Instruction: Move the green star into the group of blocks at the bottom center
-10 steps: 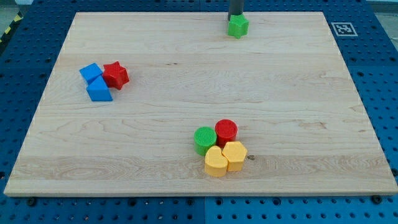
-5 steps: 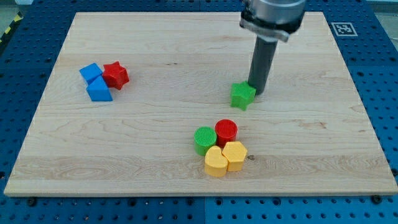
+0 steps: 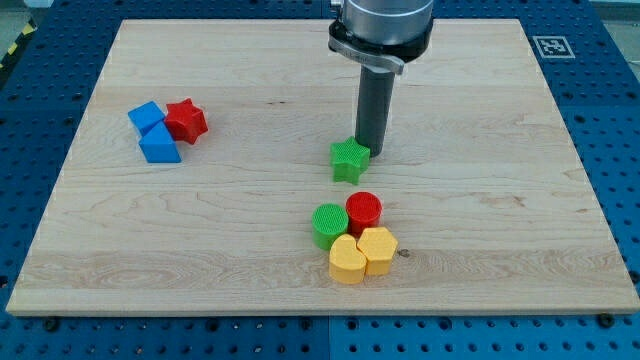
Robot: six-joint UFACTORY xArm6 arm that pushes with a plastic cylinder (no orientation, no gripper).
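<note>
The green star (image 3: 348, 160) lies near the middle of the board, a short way above the bottom-centre group. My tip (image 3: 372, 153) touches the star's upper right side. The group holds a green cylinder (image 3: 328, 224), a red cylinder (image 3: 364, 211), a yellow heart-like block (image 3: 347, 261) and a yellow hexagonal block (image 3: 378, 248), all packed together. A small gap separates the star from the red cylinder below it.
At the view's left sit two blue blocks (image 3: 152, 131) touching a red star (image 3: 186, 120). The wooden board (image 3: 500, 150) lies on a blue pegboard table. A fiducial marker (image 3: 551, 46) sits at the board's top right corner.
The green star has slid from the top edge down and to the left, pushed by my tip. In the last half second both moved further left and slightly down.
</note>
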